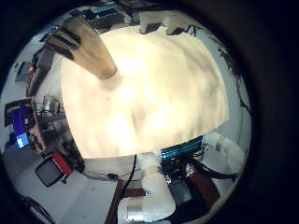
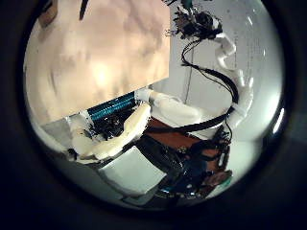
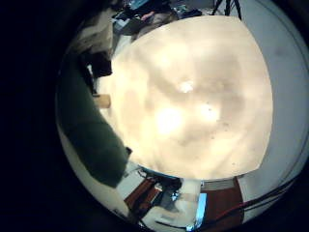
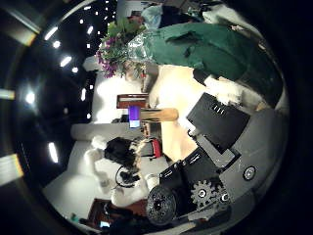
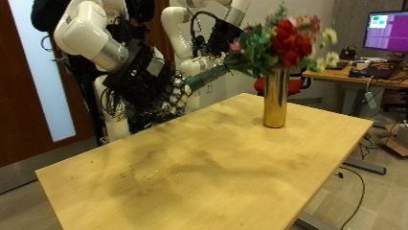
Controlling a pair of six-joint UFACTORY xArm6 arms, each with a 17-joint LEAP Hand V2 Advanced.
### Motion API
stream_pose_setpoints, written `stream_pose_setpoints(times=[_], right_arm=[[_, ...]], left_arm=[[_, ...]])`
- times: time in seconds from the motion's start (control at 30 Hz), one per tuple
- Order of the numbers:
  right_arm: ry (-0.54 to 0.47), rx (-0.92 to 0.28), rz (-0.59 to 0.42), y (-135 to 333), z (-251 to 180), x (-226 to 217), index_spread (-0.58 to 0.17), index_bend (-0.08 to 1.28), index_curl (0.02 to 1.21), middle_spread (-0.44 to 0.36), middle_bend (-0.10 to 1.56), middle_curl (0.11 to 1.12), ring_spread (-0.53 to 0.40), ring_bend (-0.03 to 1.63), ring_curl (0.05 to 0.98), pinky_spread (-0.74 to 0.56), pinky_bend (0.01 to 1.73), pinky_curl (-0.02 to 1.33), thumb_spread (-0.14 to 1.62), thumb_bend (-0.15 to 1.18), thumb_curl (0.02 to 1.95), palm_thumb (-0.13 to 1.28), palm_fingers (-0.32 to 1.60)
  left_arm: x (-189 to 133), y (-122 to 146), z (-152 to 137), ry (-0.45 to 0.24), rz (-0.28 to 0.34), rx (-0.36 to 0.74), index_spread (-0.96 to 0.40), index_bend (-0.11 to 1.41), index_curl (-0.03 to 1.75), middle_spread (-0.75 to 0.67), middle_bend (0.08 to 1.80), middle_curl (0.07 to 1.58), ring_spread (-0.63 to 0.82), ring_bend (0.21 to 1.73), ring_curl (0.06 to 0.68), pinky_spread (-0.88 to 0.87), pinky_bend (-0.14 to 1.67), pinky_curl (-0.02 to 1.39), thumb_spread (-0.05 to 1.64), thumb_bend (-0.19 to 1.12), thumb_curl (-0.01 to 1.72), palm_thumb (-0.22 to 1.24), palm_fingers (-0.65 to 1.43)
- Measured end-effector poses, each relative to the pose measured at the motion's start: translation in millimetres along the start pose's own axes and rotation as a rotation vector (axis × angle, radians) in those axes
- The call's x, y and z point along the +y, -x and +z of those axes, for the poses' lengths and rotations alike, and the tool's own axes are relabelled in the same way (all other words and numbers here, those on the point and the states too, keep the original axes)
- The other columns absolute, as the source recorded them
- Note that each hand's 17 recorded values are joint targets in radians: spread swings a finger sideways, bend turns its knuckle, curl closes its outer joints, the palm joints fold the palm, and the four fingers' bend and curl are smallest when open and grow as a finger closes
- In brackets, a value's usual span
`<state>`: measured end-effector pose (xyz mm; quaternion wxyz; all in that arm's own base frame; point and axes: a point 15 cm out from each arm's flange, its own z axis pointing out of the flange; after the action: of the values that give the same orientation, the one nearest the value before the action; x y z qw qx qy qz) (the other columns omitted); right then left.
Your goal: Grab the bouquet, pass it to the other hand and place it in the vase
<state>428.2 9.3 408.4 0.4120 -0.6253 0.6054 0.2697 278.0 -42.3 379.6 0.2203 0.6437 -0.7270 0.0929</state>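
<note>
Currently the bouquet of red, pink and white flowers with dark green leaves (image 5: 282, 41) is off the table, lying at a slant. Its flower heads are off to the side of the tall, slim gold metal vase (image 5: 274, 100), and its bundle of green stems runs back towards the right hand (image 5: 161, 90). From the outside view I can tell that no stem has entered the vase.

The right hand is closed around the stem end of the bouquet. In the right thumb side palm view the green stems pass close by that hand's black and white fingers (image 4: 219, 116), with the blooms beyond them.

The vase stands upright near the far edge of the light wooden table (image 5: 192, 177), well apart from the right hand. The left little finger side palm view looks down on the vase from above the table.

The left arm rises behind the right one. The left hand's fingers do not show clearly, so I cannot tell whether they are spread or curled.
</note>
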Motion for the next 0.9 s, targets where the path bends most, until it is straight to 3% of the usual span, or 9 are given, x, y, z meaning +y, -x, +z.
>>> stream_pose_setpoints(times=[0.27,0.47,0.7,0.9], right_arm=[[-0.001,-0.282,-0.138,63,-7,11,-0.265,1.06,0.98,-0.118,1.35,0.78,-0.178,1.46,0.63,-0.2,1.25,0.84,0.31,-0.01,0.92,1.23,1.11],[0.048,-0.481,-0.169,74,8,35,-0.263,1.05,0.99,-0.117,1.35,0.78,-0.179,1.46,0.632,-0.21,1.21,0.88,0.28,-0.01,0.94,1.23,1.11],[0.14,-0.577,-0.296,82,34,55,-0.263,1.05,0.99,-0.116,1.35,0.78,-0.178,1.46,0.633,-0.21,1.18,0.93,0.26,-0.02,0.95,1.22,1.11],[0.208,-0.587,-0.333,90,51,69,-0.262,1.05,0.99,-0.115,1.36,0.77,-0.179,1.45,0.634,-0.22,1.15,0.97,0.26,-0.02,0.95,1.21,1.12]], left_arm=[[-17,-25,-24,-0.101,0.035,0.15,0.09,0.2,0.42,0.21,0.21,0.34,0.48,0.33,0.225,0.48,0.17,0.21,0.92,-0.04,0.29,0.31,0.29],[-29,-52,-45,-0.197,0.088,0.309,0.1,0.18,0.41,0.21,0.2,0.34,0.46,0.36,0.226,0.47,0.18,0.21,0.89,-0.03,0.29,0.25,0.3],[-34,-75,-76,-0.338,0.115,0.498,0.11,0.18,0.4,0.21,0.2,0.35,0.42,0.4,0.224,0.44,0.19,0.22,0.88,-0.03,0.3,0.24,0.31],[-37,-97,-94,-0.379,0.146,0.628,0.13,0.16,0.36,0.21,0.22,0.36,0.38,0.45,0.225,0.39,0.2,0.24,0.86,-0.03,0.3,0.23,0.32]])
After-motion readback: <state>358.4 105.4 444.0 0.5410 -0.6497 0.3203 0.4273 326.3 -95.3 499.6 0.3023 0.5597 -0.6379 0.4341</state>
